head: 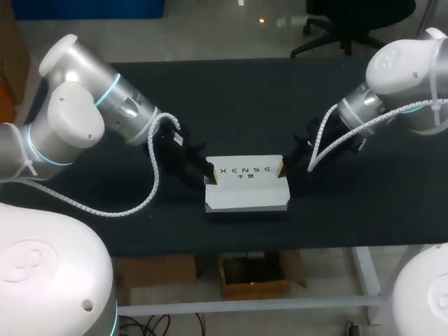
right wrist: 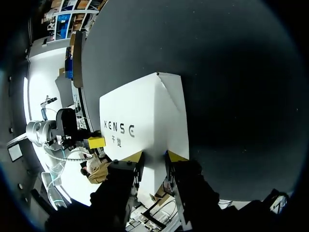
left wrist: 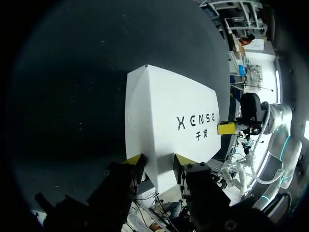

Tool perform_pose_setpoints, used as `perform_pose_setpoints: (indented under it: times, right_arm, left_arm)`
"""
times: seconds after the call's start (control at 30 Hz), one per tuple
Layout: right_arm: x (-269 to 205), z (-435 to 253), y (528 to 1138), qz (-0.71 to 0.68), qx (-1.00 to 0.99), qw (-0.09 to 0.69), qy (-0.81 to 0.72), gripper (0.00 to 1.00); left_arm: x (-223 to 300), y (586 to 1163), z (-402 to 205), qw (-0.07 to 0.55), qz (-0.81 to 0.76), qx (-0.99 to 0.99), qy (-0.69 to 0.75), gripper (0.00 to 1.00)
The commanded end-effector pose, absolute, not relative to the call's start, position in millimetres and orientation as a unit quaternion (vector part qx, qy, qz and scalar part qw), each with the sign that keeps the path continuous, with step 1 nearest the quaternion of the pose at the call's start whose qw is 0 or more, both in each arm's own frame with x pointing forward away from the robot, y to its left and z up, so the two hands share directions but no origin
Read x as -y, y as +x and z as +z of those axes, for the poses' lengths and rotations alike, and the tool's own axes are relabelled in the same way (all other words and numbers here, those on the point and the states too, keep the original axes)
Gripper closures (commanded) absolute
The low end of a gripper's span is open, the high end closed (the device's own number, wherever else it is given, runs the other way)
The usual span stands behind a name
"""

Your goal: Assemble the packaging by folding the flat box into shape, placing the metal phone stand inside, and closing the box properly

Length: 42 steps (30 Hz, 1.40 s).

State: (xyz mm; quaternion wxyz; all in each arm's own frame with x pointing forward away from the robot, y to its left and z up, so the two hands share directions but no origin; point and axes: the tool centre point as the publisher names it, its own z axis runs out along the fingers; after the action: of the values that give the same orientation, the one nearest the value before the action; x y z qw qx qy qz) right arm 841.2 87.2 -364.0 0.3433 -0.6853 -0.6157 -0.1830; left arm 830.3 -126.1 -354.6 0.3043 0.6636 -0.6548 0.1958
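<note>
A white box (head: 246, 187) with dark lettering on its top lies in the middle of the black table (head: 245, 105). My left gripper (head: 211, 173) is at the box's left end and my right gripper (head: 281, 169) at its right end. In the left wrist view the box (left wrist: 169, 111) fills the gap between that gripper's (left wrist: 160, 159) yellow tips, which are shut on its near end. The right wrist view shows the same grip: the box (right wrist: 145, 121) runs in between the tips of its gripper (right wrist: 154, 156). No metal phone stand is in view.
The table's front edge runs just below the box in the head view. Bare black surface lies behind the box and to both sides, under the two arms. A brown carton sits on the floor beneath the table.
</note>
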Motion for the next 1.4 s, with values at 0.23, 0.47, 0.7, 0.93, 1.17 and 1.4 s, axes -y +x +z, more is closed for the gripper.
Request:
perform_pose_setpoints:
  times: [0.23, 0.47, 0.7, 0.93, 1.17, 1.4]
  right_arm:
    - [-90, -365, 843, -0.177, 0.613, 0.359, -0.682, 0.75]
    - [-89, -364, 843, -0.176, 0.611, 0.363, -0.681, 0.76]
    - [-88, -361, 846, -0.172, 0.609, 0.370, -0.680, 0.76]
    - [-88, -358, 850, -0.168, 0.608, 0.376, -0.678, 0.76]
    - [-88, -354, 853, -0.165, 0.609, 0.380, -0.676, 0.76]
    - [-90, -351, 857, -0.160, 0.609, 0.385, -0.675, 0.76]
  left_arm:
    - [134, 830, -350, 0.310, 0.185, 0.654, 0.665, 0.60]
    - [134, 827, -347, 0.313, 0.178, 0.652, 0.668, 0.60]
    - [134, 830, -345, 0.325, 0.169, 0.648, 0.667, 0.60]
    - [135, 833, -343, 0.336, 0.162, 0.645, 0.666, 0.60]
    - [136, 835, -339, 0.342, 0.156, 0.643, 0.667, 0.60]
    - [136, 837, -336, 0.350, 0.151, 0.639, 0.668, 0.61]
